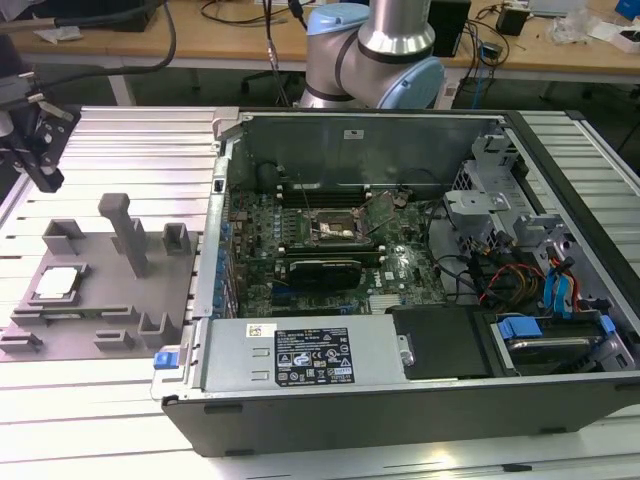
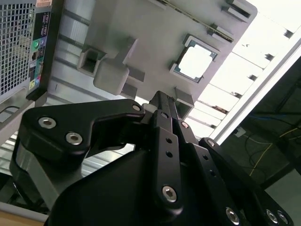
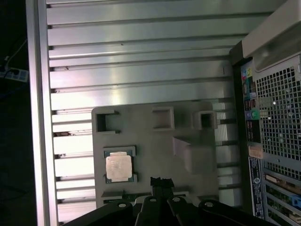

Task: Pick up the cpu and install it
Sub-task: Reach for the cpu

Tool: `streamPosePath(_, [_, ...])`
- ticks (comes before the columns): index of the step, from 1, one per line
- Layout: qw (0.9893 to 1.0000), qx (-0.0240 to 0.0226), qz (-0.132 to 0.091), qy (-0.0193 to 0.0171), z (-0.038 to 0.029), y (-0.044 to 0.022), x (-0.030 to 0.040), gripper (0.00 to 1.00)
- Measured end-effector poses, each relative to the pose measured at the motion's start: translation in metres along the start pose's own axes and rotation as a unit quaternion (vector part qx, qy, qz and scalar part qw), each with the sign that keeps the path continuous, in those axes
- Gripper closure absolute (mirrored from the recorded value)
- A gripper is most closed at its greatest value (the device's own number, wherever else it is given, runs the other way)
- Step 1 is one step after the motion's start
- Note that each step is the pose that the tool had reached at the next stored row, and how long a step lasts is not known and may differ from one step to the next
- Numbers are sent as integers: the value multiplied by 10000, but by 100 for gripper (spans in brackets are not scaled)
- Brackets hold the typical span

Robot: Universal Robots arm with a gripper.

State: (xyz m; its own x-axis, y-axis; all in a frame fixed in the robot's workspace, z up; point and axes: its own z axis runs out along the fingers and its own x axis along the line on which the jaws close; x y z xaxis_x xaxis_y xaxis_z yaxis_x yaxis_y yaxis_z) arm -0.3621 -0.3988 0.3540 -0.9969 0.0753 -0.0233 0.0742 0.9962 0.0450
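The cpu (image 1: 57, 283), a small square chip with a silvery top, lies flat in a recess of the grey moulded tray (image 1: 105, 300) at the exterior view's left. Both wrist views look down on the cpu (image 3: 118, 167) (image 2: 195, 62) resting in its frame on the tray (image 3: 155, 136). My black gripper (image 1: 47, 178) hangs above the tray's far left corner, apart from the chip. Its fingertips (image 3: 161, 181) (image 2: 160, 97) are pressed together with nothing between them. Inside the open computer case, the motherboard socket (image 1: 335, 228) with its metal frame sits on the green board.
The tray carries upright posts, the tallest post (image 1: 125, 232) standing beside the chip's recess. The computer case (image 1: 400, 380) lies open on the ribbed aluminium table (image 1: 120, 140), with a power supply, cables and drive bays inside. The arm's base (image 1: 375, 60) stands behind the case.
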Motion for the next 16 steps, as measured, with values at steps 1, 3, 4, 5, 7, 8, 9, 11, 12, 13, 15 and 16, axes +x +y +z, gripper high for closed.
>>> streamPosePath(1, [10000,0,0,0,11,-1,4,89])
streamPosePath(3, [10000,0,0,0,56,-4,22,89])
streamPosePath(4, [10000,0,-1,0,78,-6,27,89])
streamPosePath(5, [10000,0,-1,0,97,-7,31,89])
streamPosePath(7, [10000,0,0,0,127,-8,40,89])
streamPosePath(8, [10000,0,0,0,148,-10,55,89])
streamPosePath(9, [10000,0,0,0,171,-13,78,89])
streamPosePath(11, [10000,0,0,0,217,-20,143,89])
streamPosePath(12, [10000,0,-1,0,232,-23,169,89])
streamPosePath(13, [10000,0,0,0,247,-25,195,89])
streamPosePath(15, [10000,0,0,0,268,-28,225,89])
streamPosePath(16, [10000,-1,0,-1,278,-29,235,89])
